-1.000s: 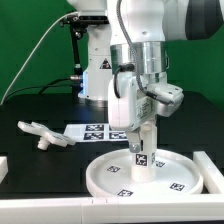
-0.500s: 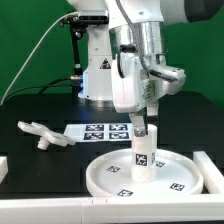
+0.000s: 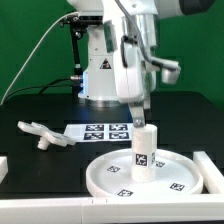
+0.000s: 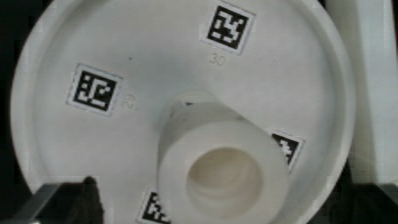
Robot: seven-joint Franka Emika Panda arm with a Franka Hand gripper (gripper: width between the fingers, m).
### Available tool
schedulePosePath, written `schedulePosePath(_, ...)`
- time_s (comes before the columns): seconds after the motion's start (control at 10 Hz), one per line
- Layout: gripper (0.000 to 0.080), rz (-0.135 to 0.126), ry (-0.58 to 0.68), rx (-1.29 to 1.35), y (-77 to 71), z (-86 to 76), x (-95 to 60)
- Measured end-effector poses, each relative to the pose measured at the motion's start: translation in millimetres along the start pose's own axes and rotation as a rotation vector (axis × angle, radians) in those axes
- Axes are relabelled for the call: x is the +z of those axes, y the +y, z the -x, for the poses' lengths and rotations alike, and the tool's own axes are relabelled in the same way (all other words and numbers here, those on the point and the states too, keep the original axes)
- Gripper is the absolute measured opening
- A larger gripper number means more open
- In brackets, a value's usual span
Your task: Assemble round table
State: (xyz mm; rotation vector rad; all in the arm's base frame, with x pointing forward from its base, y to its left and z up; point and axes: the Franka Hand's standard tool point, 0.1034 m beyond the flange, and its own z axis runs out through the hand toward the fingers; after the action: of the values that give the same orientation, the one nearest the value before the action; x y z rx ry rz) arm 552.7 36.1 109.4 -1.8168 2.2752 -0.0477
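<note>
Three white parts of the round table lay before you on the black table (image 3: 22,150), listed here from the exterior view's left to its right; the small branched foot piece (image 3: 38,133) lay tilted at that view's left, well apart from the other two parts; next to it the marker board (image 3: 98,130) lay flat in front of the robot base (image 3: 100,75); further to the exterior view's right the round disc (image 3: 105,178) rested rim-up near the front edge, with several tags on its face; the leg (image 3: 143,152) stood upright on the disc's central hub, one tag turned toward the camera; your gripper (image 3: 141,120) hung directly above the leg's top, close to it, though that view did not settle whether it touched; in the wrist view you looked straight down on the leg (image 4: 231,172) standing on the disc (image 4: 160,40); the gripper (image 4: 228,205) was spread wide, its dark fingertips (image 4: 75,203) on either side of the leg and clear of it, pinching nothing.
</note>
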Motion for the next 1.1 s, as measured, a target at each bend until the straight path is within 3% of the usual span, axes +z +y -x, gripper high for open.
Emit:
schedulePosePath(0.2,0.0649,-0.002,-0.015,-0.042,8.1,-1.7,-11.1)
schedulePosePath(0.7,0.0649,0.007,-0.007,-0.104,11.2,-5.9,-6.7)
schedulePosePath(0.9,0.0649,0.018,-0.003,-0.199,19.0,-20.9,-8.0)
schedulePosePath(1.1,0.0649,0.060,-0.031,-0.303,27.1,-27.6,-11.6)
